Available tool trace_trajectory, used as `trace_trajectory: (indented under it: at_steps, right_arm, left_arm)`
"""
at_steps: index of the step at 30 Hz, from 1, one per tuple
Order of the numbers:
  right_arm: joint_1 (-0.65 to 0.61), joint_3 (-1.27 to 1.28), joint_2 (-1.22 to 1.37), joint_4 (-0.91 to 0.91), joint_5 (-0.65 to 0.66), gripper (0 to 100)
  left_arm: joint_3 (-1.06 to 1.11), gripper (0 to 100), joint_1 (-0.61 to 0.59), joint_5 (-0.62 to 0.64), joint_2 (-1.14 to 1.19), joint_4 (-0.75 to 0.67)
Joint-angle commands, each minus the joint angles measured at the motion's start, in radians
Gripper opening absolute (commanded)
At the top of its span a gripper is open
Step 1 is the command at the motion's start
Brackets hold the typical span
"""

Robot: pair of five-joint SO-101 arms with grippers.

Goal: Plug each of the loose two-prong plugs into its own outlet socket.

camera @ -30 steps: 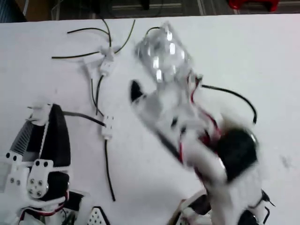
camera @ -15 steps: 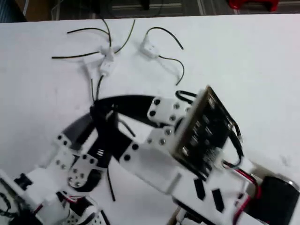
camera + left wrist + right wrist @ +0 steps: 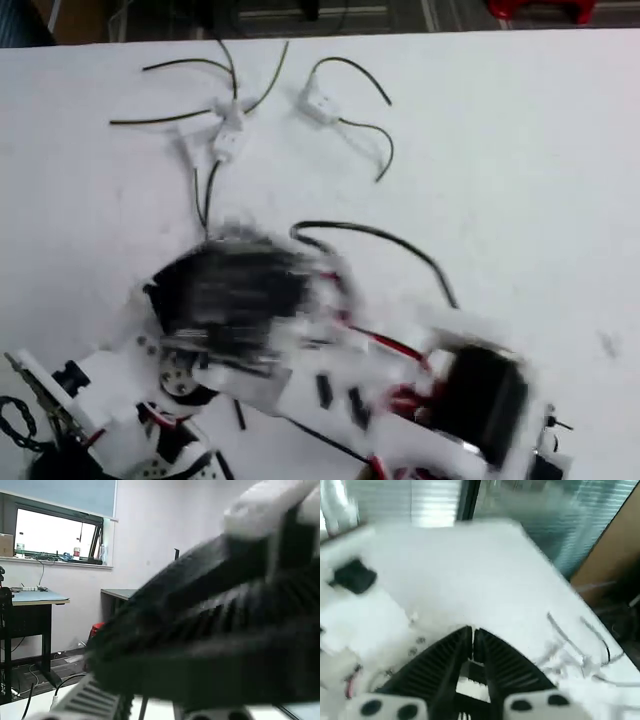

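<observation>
Two arms crowd the bottom of the high view, one dark arm [image 3: 230, 300] lying across the lower left centre of the white table [image 3: 540, 160]; from there I cannot tell which side it belongs to. In its own wrist view the right gripper [image 3: 472, 641] has its jaws closed tip to tip with nothing between them. The left gripper [image 3: 115, 655] faces out toward the room, and whether its jaws are parted cannot be told. A short black wire [image 3: 240, 414] pokes out beneath the arms at the bottom edge, its end hidden. Farther up, well apart from both arms, a white connector pair [image 3: 228, 135] lies at upper left with leads fanned out, and a second connector [image 3: 318, 104] sits at upper centre; both look mated, as far as I can judge. The step in hand seems a changeover between plugs. Next, the empty right jaws would need to open, take a loose plug and line its prongs with a socket.
</observation>
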Motion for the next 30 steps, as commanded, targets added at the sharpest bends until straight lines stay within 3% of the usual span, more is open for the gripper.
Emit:
trace_trajectory:
  at_steps: [1, 10, 16, 21, 26, 30]
  right_arm:
    - [0.053, 0.003, -0.041, -0.005, 0.098, 2.0]
    - [0.367, 0.006, -0.039, -0.045, 0.247, 2.0]
    - [0.47, -0.002, -0.045, -0.082, 0.295, 2.0]
    - [0.447, -0.064, -0.058, -0.079, 0.313, 2.0]
    - [0.298, -0.212, -0.051, -0.074, 0.308, 1.9]
    - [0.202, -0.192, -0.048, -0.074, 0.307, 1.9]
  left_arm:
    - [-0.032, 2, 0.007, -0.009, -0.002, -0.015]
    - [-0.172, 2, 0.007, -0.008, -0.002, 0.13]
    - [-0.17, 2, 0.007, -0.008, -0.002, 0.133]
    - [-0.167, 2, 0.007, -0.008, -0.002, 0.133]
    - [-0.123, 2, 0.007, -0.009, -0.002, 0.123]
    - [-0.094, 2, 0.007, -0.009, -0.002, 0.081]
